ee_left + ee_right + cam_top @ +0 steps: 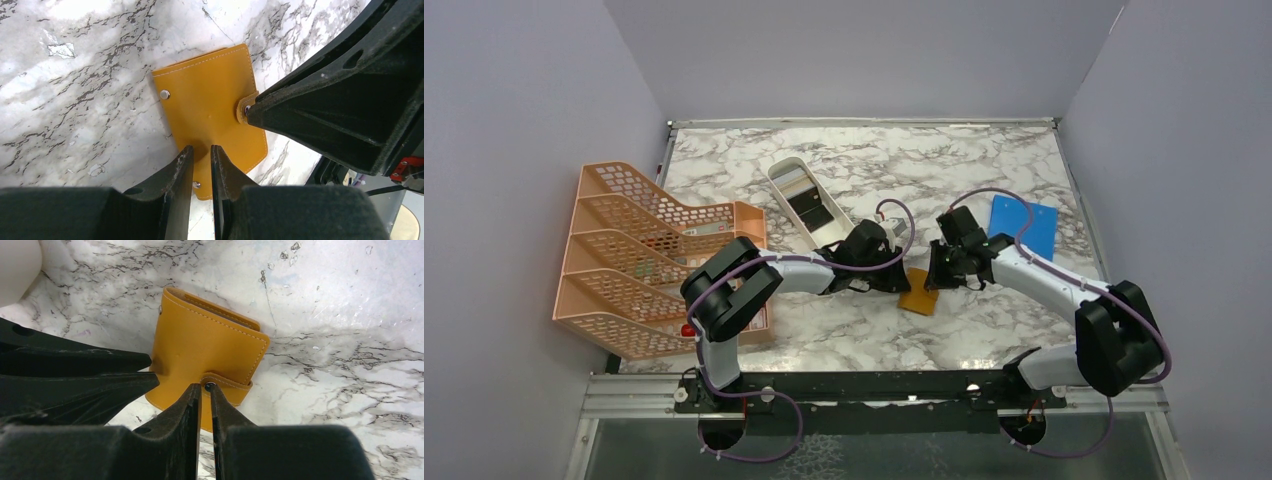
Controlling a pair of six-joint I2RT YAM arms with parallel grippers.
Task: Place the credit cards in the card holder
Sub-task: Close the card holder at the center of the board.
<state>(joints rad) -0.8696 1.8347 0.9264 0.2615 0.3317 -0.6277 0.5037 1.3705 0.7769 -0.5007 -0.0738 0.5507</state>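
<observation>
The orange-tan card holder (919, 299) lies folded on the marble table between both grippers. My left gripper (892, 277) is shut to a narrow slit with nothing between the jaws. In the left wrist view its tips (201, 148) rest on the near part of the holder's cover (205, 100). My right gripper (935, 276) is shut on the holder's snap tab. In the right wrist view (205, 386) the tab's dark snap sits between its tips, on the holder (200, 345). The credit cards, a black one (811, 211) and a pale grey one (791, 183), lie in the white tray.
The long white tray (773, 170) stands behind the left gripper, and its end shows in the right wrist view (17, 265). A peach mesh file rack (639, 255) fills the left side. A blue sheet (1022, 226) lies at the right rear.
</observation>
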